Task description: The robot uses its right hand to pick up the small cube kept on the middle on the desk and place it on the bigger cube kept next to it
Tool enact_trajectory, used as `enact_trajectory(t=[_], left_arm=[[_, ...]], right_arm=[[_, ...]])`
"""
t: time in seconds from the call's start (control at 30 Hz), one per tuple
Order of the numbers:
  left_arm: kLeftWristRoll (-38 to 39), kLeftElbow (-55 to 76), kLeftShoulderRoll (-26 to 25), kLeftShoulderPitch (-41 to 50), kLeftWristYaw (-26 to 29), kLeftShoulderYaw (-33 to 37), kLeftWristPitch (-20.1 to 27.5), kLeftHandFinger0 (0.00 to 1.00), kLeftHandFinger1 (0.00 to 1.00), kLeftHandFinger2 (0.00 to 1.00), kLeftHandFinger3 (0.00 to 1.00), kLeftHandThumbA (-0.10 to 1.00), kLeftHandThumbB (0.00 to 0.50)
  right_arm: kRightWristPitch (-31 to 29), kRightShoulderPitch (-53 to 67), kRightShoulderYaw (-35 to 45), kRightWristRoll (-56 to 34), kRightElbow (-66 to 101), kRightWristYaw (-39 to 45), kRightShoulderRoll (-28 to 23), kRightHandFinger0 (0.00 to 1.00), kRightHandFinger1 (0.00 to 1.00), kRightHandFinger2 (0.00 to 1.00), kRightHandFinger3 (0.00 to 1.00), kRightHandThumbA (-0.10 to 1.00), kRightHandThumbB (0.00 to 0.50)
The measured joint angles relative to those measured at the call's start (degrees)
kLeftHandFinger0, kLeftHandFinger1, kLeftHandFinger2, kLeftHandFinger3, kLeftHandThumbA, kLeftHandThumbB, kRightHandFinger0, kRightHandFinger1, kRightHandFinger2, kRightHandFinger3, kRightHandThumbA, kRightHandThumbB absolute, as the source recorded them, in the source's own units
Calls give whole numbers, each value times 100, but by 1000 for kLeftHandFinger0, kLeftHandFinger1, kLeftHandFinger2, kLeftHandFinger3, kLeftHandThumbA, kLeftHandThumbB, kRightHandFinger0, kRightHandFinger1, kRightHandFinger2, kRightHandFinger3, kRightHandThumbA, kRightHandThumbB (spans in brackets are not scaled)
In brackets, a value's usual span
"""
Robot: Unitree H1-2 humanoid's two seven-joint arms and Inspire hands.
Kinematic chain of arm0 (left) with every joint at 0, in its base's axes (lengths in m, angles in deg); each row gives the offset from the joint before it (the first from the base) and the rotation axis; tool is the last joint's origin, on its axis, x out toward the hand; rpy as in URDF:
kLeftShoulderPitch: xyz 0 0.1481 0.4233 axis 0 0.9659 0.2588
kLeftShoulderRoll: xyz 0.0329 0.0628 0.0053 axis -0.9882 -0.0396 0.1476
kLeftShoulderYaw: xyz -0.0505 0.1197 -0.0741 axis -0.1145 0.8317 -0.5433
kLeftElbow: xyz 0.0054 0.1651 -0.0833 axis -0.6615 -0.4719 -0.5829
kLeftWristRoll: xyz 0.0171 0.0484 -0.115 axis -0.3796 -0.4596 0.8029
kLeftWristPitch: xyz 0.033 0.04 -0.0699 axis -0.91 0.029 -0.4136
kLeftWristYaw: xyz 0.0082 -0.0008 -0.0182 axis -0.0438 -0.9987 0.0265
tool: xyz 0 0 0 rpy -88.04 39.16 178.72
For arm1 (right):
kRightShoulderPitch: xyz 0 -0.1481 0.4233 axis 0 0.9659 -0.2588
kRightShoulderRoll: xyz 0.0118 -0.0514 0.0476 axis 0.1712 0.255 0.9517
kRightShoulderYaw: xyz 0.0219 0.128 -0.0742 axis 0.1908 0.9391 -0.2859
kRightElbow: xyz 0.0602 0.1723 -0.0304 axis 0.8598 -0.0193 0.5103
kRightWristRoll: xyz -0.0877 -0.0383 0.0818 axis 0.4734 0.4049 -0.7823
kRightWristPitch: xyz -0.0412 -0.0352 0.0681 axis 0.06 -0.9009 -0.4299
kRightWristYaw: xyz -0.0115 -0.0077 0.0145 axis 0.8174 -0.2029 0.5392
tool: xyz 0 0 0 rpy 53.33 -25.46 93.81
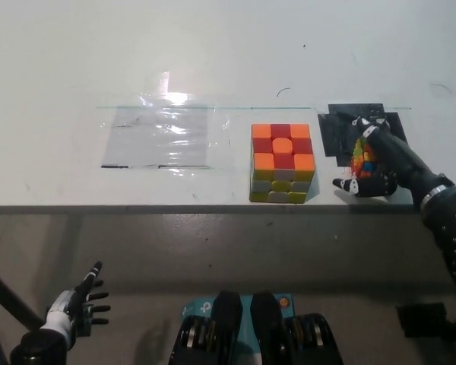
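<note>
While the white left hand (80,304) hangs spread and empty at lower left, the small multicoloured cube (362,161) (centre-right, white desk (213,53) edge) is wrapped by the black right hand (380,156), beside the bigger orange-red-yellow cube (281,162).

Bright, even overhead light; glare on the plastic sheet (159,135); image slightly soft.

matt white desk (213,46), glossy clear film (158,137)
</note>
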Motion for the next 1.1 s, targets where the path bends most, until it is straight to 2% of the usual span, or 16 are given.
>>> enact_trajectory(t=[0.1,0.17,0.27,0.37,0.5,0.57,0.7,0.8,0.87,0.9,0.93,0.97,1.0,1.03,1.07,1.1], left_arm=[[1,1,-3,-1,1,3,0,693,769,840,860,915,9],[1,1,-5,-1,8,2,-1,662,734,816,839,900,0],[3,0,-7,-2,21,-1,0,678,745,818,851,907,34],[3,-1,-7,-9,29,-3,1,597,680,779,828,887,6],[2,-19,-7,-63,31,-3,4,658,744,826,835,954,12],[2,-21,-11,-74,31,-3,10,709,784,874,880,961,6],[9,-21,-14,-83,30,-10,11,720,789,892,917,962,1],[12,-21,-17,-83,30,-17,11,684,748,854,898,968,4],[11,-23,-17,-86,30,-16,11,682,747,852,897,973,0],[10,-28,-18,-89,30,-15,11,704,770,870,902,980,4],[11,-32,-19,-92,30,-15,11,708,773,871,896,989,11],[10,-37,-20,-98,30,-15,11,712,777,873,892,1000,15],[11,-37,-22,-102,30,-15,12,713,777,873,892,1000,14],[11,-37,-25,-103,30,-15,11,714,778,874,885,1000,24],[12,-37,-27,-105,30,-16,12,709,770,858,875,1000,26],[12,-37,-28,-111,30,-17,12,718,784,865,880,1000,19]], right_arm=[[-184,-6,-88,130,-118,0,-96,1000,1000,1000,1000,778,451],[-353,-8,-163,261,-201,1,-192,1000,1000,1000,1000,781,429],[-495,-11,-179,370,-262,3,-321,1000,1000,1000,1000,748,406],[-577,-11,-177,447,-314,31,-446,1000,1000,1000,1000,755,386],[-575,-31,-350,661,-304,183,-593,1000,1000,1000,1000,747,396],[-523,-97,-518,803,-237,304,-647,1000,1000,1000,1000,671,391],[-408,-208,-703,1009,-164,503,-697,1000,1000,1000,1000,692,347],[-334,-272,-761,1121,-142,605,-704,1000,1000,1000,1000,601,309],[-321,-302,-767,1156,-142,682,-701,1000,1000,1000,1000,586,277],[-332,-309,-769,1164,-150,697,-701,1000,1000,1000,1000,560,241],[-352,-319,-771,1172,-165,703,-701,701,738,917,1000,473,186],[-378,-325,-771,1184,-187,708,-698,570,578,764,1000,434,134],[-396,-326,-763,1196,-192,702,-684,556,549,731,1000,434,123],[-408,-334,-746,1207,-187,685,-677,317,341,549,1000,354,76],[-420,-350,-735,1223,-187,672,-676,190,246,491,1000,228,10],[-460,-370,-733,1265,-194,632,-677,9,89,336,1000,-23,0]])
